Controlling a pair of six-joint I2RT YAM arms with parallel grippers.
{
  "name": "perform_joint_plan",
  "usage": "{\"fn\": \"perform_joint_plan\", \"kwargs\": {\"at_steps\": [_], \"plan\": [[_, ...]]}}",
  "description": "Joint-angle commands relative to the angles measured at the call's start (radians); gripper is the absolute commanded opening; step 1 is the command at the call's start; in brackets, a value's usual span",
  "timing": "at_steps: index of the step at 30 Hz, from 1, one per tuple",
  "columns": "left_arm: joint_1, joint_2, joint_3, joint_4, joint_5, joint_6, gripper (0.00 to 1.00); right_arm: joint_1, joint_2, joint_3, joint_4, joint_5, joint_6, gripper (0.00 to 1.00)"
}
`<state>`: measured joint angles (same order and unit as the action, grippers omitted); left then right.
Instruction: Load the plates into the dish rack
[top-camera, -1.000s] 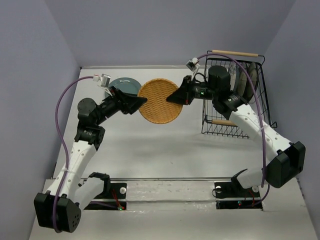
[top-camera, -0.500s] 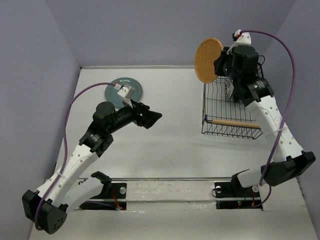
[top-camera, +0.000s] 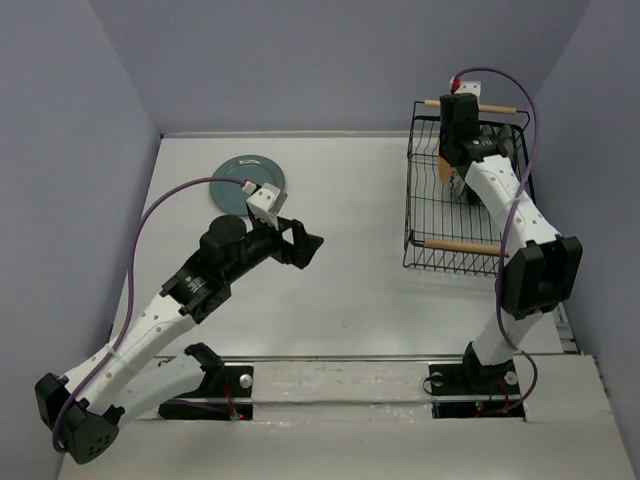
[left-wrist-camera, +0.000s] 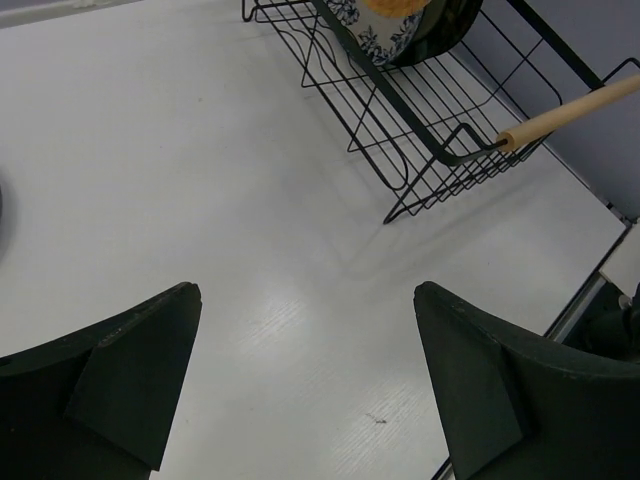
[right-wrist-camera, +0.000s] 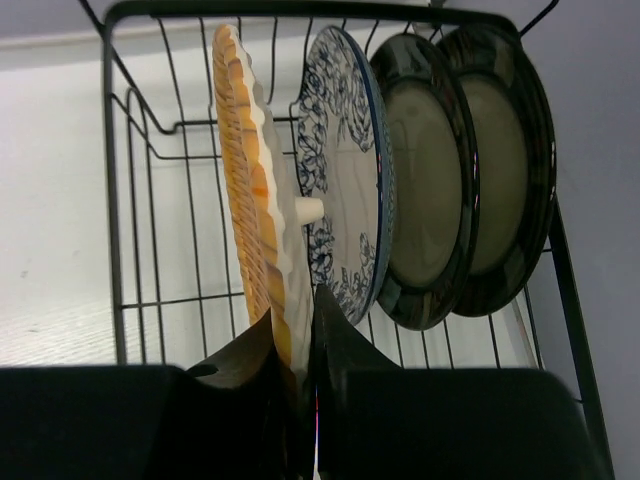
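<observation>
My right gripper (right-wrist-camera: 295, 335) is shut on the rim of the orange-tan plate (right-wrist-camera: 250, 190), which stands on edge inside the black wire dish rack (top-camera: 430, 215). Beside it in the rack stand the white plate with blue flowers (right-wrist-camera: 345, 180) and two cream plates with dark rims (right-wrist-camera: 425, 180) (right-wrist-camera: 505, 170). In the top view the right gripper (top-camera: 455, 165) reaches down into the rack's far end. The teal plate (top-camera: 245, 180) lies flat on the table at the back left. My left gripper (top-camera: 305, 245) is open and empty above the table's middle; in the left wrist view its fingers (left-wrist-camera: 120, 370) frame bare table.
The rack has two wooden rod handles, one far (top-camera: 490, 105) and one near (top-camera: 460, 245). Grey walls close in the table at the back and both sides. A metal rail (top-camera: 340, 375) runs along the near edge by the arm bases.
My right gripper carried the orange-tan plate from the table's middle up over the rack and lowered it on edge into the rack. My left arm drew back from the plate toward the middle.
</observation>
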<state>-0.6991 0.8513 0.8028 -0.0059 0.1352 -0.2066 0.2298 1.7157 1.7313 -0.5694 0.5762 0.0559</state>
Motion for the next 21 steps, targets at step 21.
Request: {"fn": "perform_joint_plan", "kwargs": {"at_steps": [21], "plan": [[-0.017, 0.034, 0.036, 0.014, -0.112, 0.044, 0.99, -0.144, 0.274, 0.143, 0.069, -0.148, 0.03, 0.07]]}}
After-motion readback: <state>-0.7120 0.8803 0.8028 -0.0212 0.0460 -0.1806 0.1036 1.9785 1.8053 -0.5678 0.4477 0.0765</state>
